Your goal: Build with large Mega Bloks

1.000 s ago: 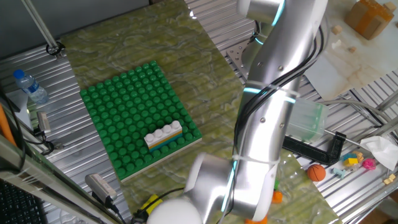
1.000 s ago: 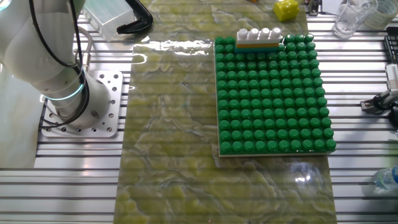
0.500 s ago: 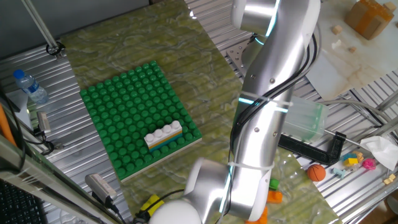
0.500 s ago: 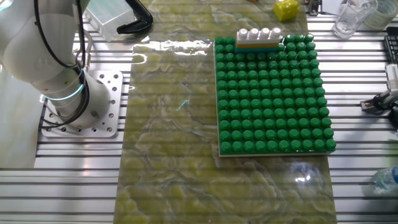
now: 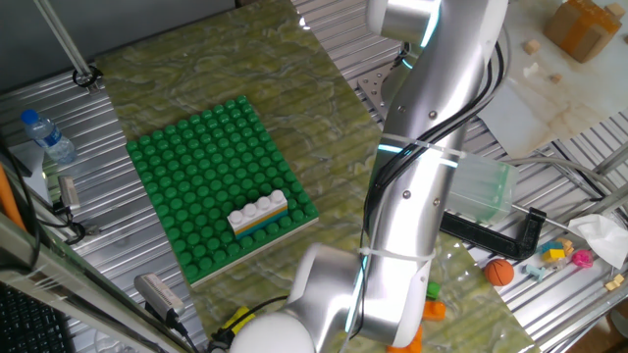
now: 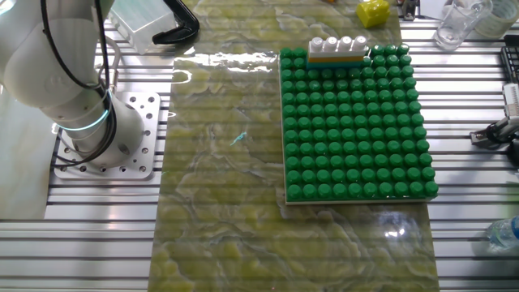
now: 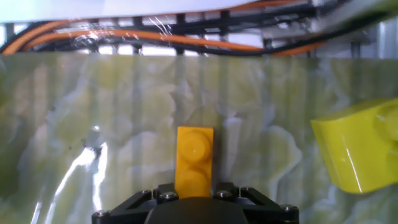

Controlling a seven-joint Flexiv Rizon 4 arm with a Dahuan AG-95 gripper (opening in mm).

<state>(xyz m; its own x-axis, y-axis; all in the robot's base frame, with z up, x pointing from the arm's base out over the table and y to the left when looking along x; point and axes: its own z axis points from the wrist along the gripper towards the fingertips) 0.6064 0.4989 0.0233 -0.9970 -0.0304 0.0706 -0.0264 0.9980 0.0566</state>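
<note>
In the hand view my gripper (image 7: 194,186) is shut on an orange two-stud brick (image 7: 194,155), which sticks out ahead of the jaws over the marbled mat. A larger yellow brick (image 7: 360,152) lies to its right. On the green studded baseplate (image 5: 196,176) stands a four-stud stack (image 5: 258,213) of white on orange on teal, near the plate's front edge; it also shows in the other fixed view (image 6: 339,50). The gripper is out of frame in both fixed views.
A green piece (image 5: 432,290) and an orange piece (image 5: 432,311) peek out beside the arm. A clear plastic box (image 5: 483,188), a black clamp (image 5: 500,235) and a small orange ball (image 5: 499,271) lie at the right. A yellow brick (image 6: 372,13) sits beyond the baseplate.
The arm has shifted slightly, and the green piece now shows beside its lower part. The baseplate and the stack have not moved.
</note>
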